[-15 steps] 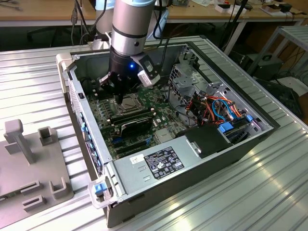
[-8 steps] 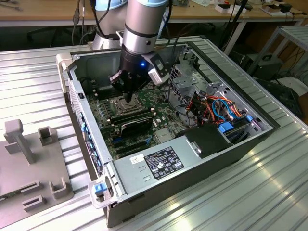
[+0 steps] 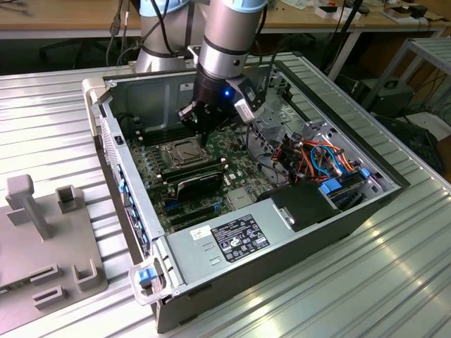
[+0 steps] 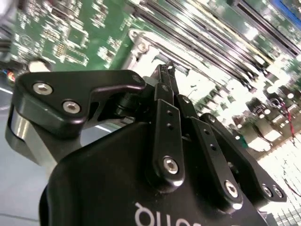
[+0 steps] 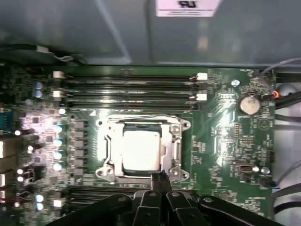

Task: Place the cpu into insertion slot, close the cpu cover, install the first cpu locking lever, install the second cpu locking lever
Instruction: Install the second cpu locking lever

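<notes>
A robot arm reaches into an open computer case (image 3: 106, 134) lying on its side, its gripper (image 3: 202, 135) lowered to the green circuit board (image 5: 221, 136). In the first wrist view the cpu (image 5: 140, 149), a pale silver square, sits inside the insertion slot (image 5: 175, 149), with the cpu cover (image 5: 109, 146) folded flat around it so the chip shows through the cover's window. The gripper (image 5: 160, 182) hangs at the slot's edge, on the side away from the row of long black memory slots (image 5: 131, 89), its two black fingers pressed together with nothing between them. In the second wrist view the closed fingertips (image 4: 165, 75) point down at the slot's bright metal rim (image 4: 146, 52). Whether they touch the metal cannot be told. Beside the slot, on the board, a round coin battery (image 5: 248, 105) sits near the case's cables.
</notes>
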### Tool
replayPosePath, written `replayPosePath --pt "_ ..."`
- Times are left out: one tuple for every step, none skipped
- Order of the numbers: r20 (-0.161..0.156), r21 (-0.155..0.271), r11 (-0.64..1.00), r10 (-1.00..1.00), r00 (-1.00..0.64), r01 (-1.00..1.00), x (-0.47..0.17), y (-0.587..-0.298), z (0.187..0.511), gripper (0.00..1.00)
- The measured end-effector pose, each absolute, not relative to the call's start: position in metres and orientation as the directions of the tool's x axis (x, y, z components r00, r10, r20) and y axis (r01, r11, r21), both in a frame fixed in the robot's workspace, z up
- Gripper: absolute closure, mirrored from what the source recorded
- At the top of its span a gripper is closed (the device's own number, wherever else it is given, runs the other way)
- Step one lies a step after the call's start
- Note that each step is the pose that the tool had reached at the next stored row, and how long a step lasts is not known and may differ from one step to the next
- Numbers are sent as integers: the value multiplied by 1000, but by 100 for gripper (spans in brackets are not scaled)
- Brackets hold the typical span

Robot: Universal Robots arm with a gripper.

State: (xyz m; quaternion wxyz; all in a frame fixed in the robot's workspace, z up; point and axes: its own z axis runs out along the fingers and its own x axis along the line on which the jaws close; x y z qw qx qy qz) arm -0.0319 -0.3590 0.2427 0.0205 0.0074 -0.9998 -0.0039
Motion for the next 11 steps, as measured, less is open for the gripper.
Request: replayPosePath --pt "41 8 1000 -15 -999 -14 -32 -362 241 89" --pt "41 8 1000 -14 -999 -14 -32 -365 239 89" --pt "41 8 1000 -14 -999 -14 -32 -368 238 89" --pt "41 8 1000 -14 -999 -14 -31 -371 236 89" --pt "41 8 1000 -14 -999 -14 -31 -373 235 89" --pt "41 8 1000 -14 -999 -14 -32 -373 234 89" --pt "41 9 1000 -14 -999 -14 -32 -373 234 89" --pt "41 9 1000 -14 -999 -14 -33 -374 234 89" --pt "41 9 1000 -14 -999 -14 -33 -375 234 89" --pt "41 9 1000 -14 -999 -14 -34 -377 234 89" --pt "41 9 1000 -14 -999 -14 -34 -377 233 89"
